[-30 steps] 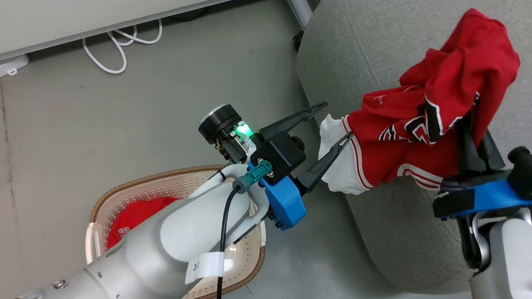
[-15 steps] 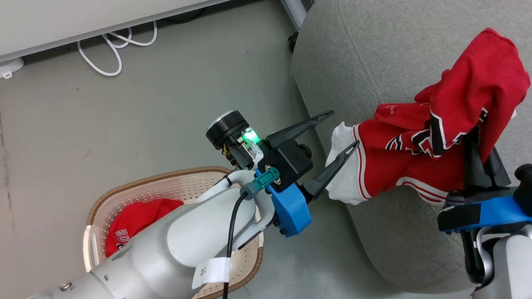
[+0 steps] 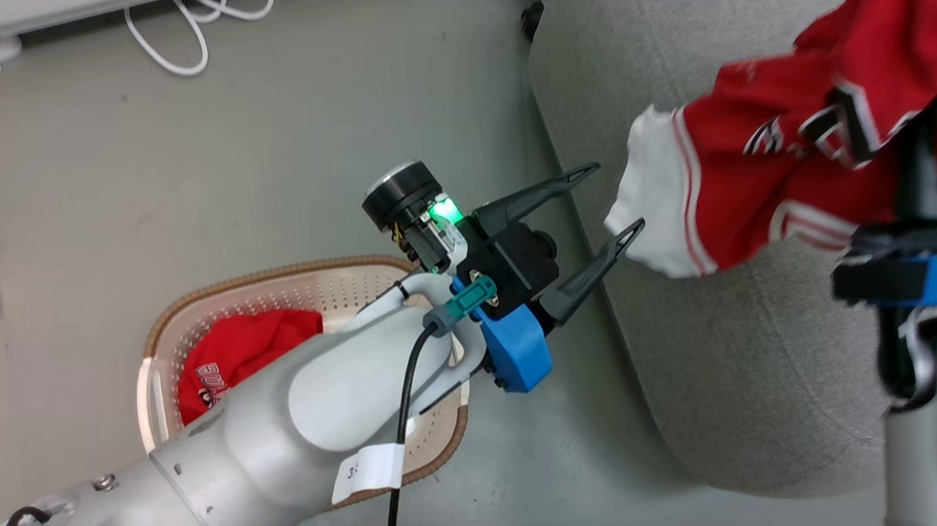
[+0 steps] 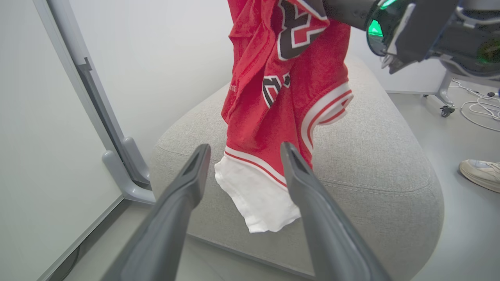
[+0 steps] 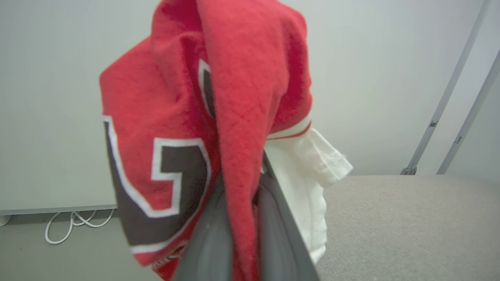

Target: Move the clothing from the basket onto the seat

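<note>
Near left: the basket (image 3: 278, 274) sits on the grey floor (image 3: 84, 199). One red jersey (image 3: 243, 348) w/ white lettering lies crumpled inside, partly hidden by the robot's pale left forearm (image 3: 336, 399). Just beyond, the left gripper (image 3: 618, 197) hangs over the floor beside the seat (image 3: 749, 362), jaws spread wide & gripping nothing. Its right fingertip is right by a white hem (image 3: 652, 216); whether they touch can't be told. At right the big grey seat runs from near to far, cushion bare in the near part. Above its left edge the right gripper (image 5: 240, 234) points sideways, jaws clenched on a second jersey (image 3: 764, 189). The red cloth w/ black-&-white numbers is pinched between the fingers & draped over them. It hangs in the air, white hem lowest, in front of the seat's side; contact w/ the upholstery can't be told. Far left: a white cable (image 3: 178, 37) loops on the floor by the wall base. The left wrist view catches a pale shoe (image 4: 482, 173) on the floor past the seat.
</note>
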